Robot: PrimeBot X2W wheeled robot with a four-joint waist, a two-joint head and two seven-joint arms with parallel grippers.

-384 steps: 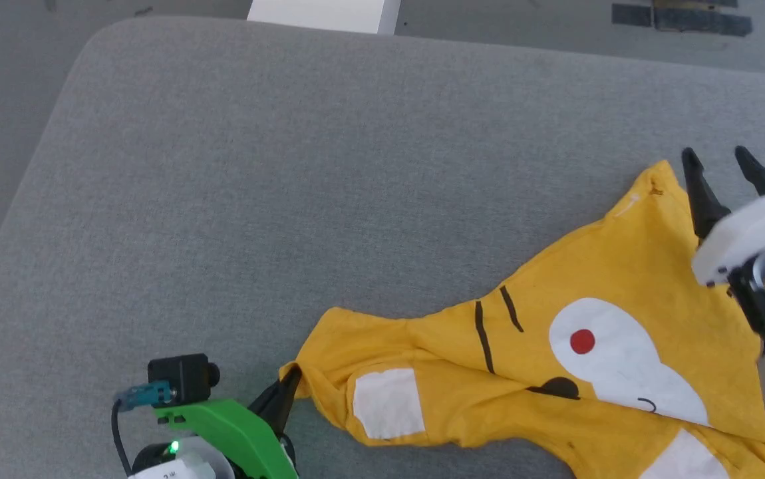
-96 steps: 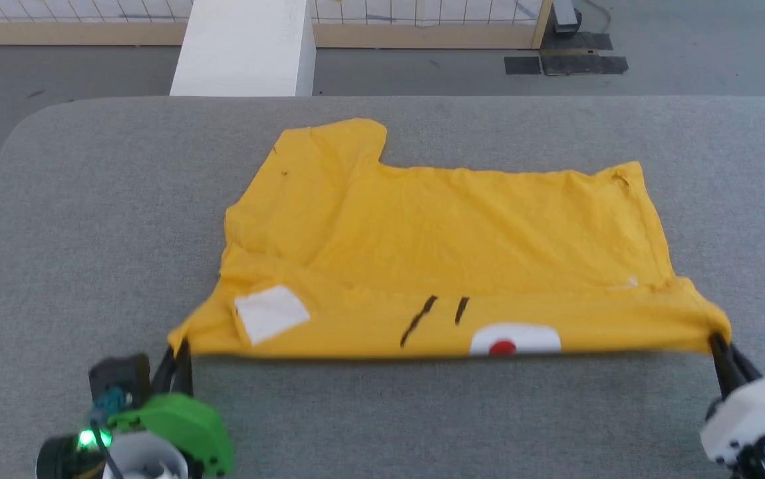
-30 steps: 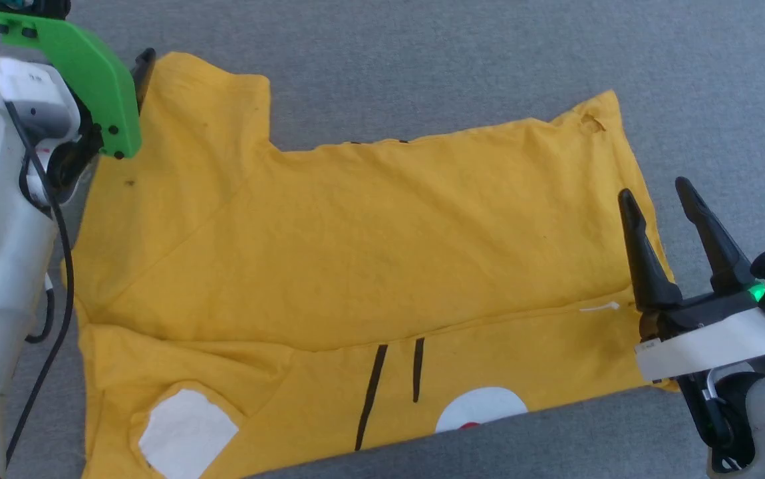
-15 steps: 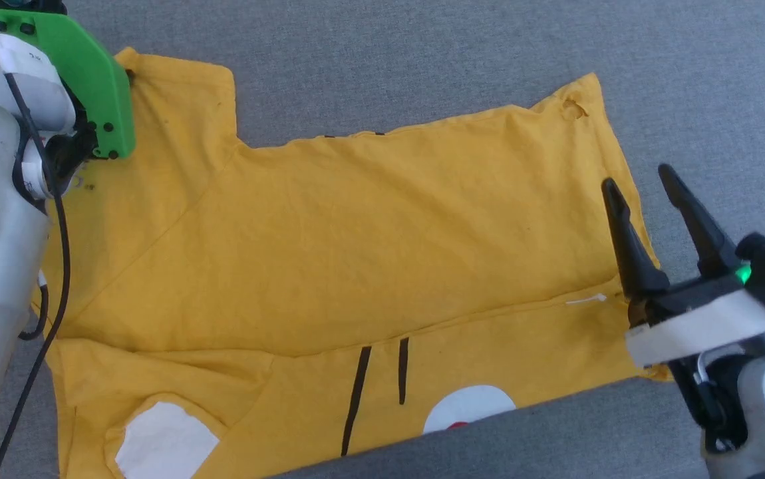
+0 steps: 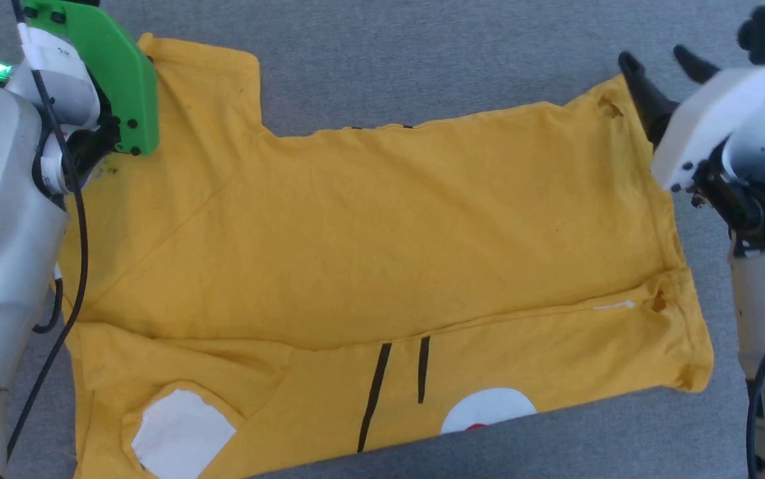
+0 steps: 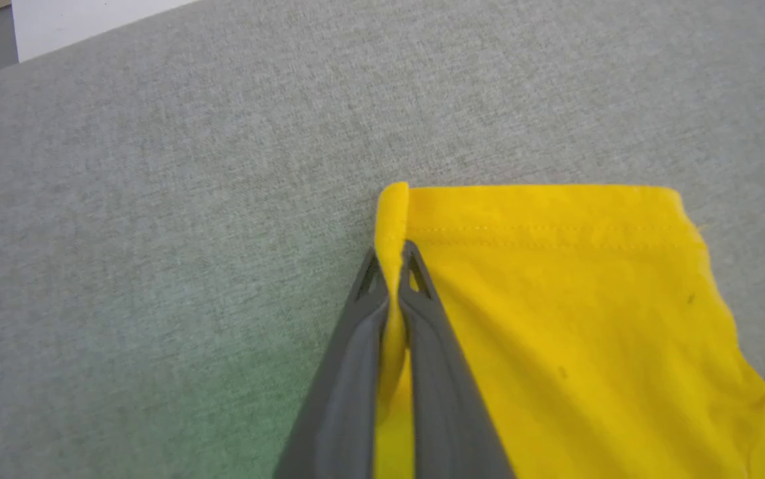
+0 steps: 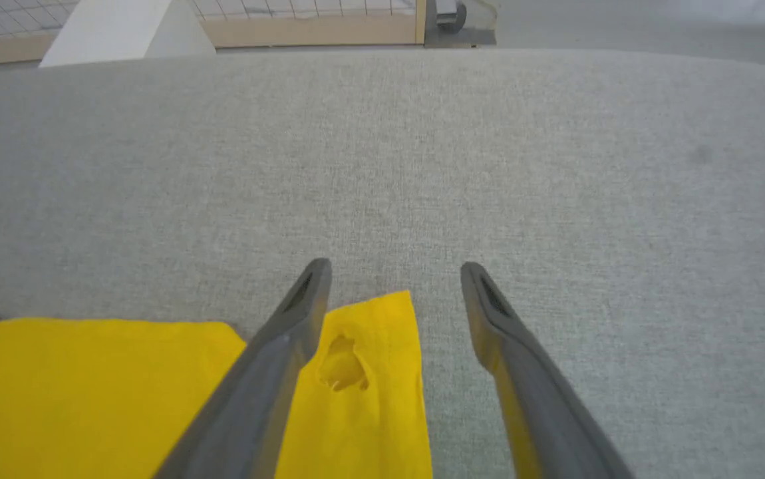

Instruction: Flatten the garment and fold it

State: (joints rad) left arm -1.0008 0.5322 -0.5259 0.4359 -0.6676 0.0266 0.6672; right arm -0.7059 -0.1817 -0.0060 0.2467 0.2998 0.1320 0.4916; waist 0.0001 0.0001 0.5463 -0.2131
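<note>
Head view: left gripper (image 6: 390, 257) clamped on garment (image 6: 555, 319) sleeve corner, 11 o'clock; right gripper (image 7: 394, 269) spread astride hem corner, 1 o'clock. Pinch fully, then lift both level.

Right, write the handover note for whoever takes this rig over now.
Grippers: the left gripper is shut on the outer edge of the yellow T-shirt's far sleeve. The right gripper is open, fingers either side of the far hem corner, not gripping.
Things: the T-shirt lies spread on the grey padded surface, plain back up, with the near strip turned over and showing the print.
Done: mostly flattened.
Left: probably close the right gripper on its corner, then fold.
</note>
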